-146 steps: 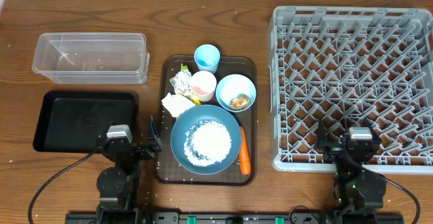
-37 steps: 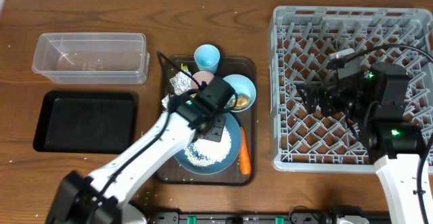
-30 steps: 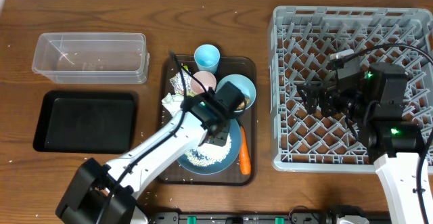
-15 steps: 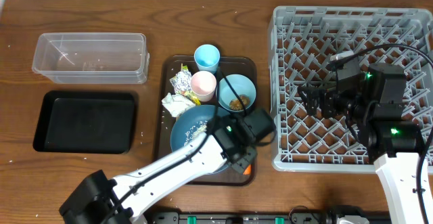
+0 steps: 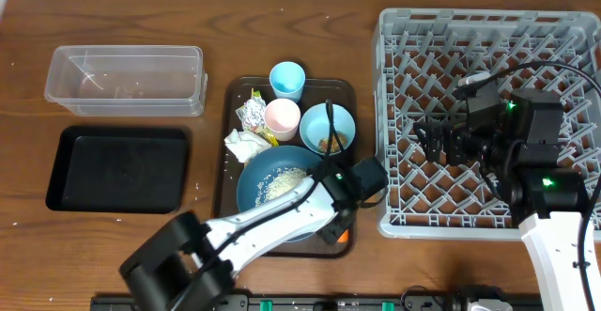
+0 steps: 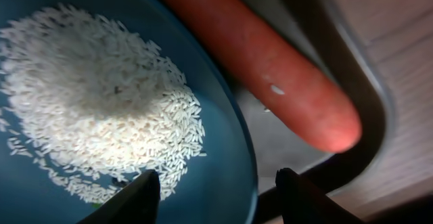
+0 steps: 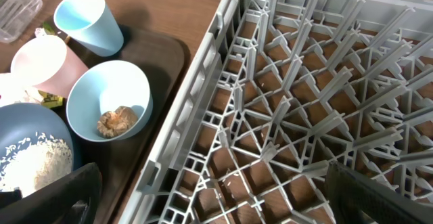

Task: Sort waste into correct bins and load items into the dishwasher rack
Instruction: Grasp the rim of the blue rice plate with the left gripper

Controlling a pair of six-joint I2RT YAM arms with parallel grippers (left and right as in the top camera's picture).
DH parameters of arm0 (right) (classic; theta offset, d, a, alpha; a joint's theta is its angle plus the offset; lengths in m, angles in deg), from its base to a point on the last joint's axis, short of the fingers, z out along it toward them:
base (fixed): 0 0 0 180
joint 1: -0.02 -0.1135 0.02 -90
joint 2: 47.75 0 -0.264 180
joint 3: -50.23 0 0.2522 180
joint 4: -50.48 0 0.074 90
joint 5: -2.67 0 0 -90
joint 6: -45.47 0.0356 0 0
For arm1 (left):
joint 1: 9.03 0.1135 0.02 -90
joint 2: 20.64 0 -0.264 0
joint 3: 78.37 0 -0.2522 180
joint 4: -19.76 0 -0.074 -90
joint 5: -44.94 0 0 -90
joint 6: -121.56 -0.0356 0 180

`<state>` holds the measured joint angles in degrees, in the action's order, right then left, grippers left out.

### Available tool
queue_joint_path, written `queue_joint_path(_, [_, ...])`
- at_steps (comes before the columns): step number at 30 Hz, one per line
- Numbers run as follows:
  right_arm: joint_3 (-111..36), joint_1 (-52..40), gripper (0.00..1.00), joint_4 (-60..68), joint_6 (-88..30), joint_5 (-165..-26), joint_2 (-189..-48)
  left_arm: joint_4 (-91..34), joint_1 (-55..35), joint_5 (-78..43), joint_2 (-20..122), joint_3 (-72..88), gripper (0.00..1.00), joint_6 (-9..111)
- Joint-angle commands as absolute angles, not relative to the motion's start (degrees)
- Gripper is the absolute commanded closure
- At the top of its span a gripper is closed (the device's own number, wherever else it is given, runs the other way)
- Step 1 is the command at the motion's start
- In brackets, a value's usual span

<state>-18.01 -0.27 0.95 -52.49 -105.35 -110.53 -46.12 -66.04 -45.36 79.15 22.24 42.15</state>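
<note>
Yellow-green wrapper [image 5: 251, 114] shows print, unreadably small.

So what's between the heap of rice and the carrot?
The rim of the dark blue bowl; the carrot lies just outside, on the brown tray. Left wrist view shows it.

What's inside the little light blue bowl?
One brownish food lump sits at the bottom of the small light blue bowl. The spot under it is covered.
</note>
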Motion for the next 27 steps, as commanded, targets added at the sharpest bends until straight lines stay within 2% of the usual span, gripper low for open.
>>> queue_joint_path(1, [-19.2,-1.0,0.01,0.7,-51.9,-104.3,-110.7,-46.1,-65.8,-47.0,80.6,22.9,0.44,41.7])
queue_joint_path(14, [-19.2,-1.0,0.01,-0.4,-51.9,-103.4,-110.7,-44.3,-65.8,-50.3,82.0,22.9,0.52,41.6])
queue_joint_path(22, [-19.2,-1.0,0.01,-0.4,-51.9,-102.5,-110.7,-43.6,-65.8,-50.3,82.4,23.0,0.72,40.5])
queue_joint_path(27, [-19.2,-1.0,0.01,-0.4,-51.9,-102.5,-110.8,-42.9,-65.8,-50.2,82.5,23.6,0.8,40.5])
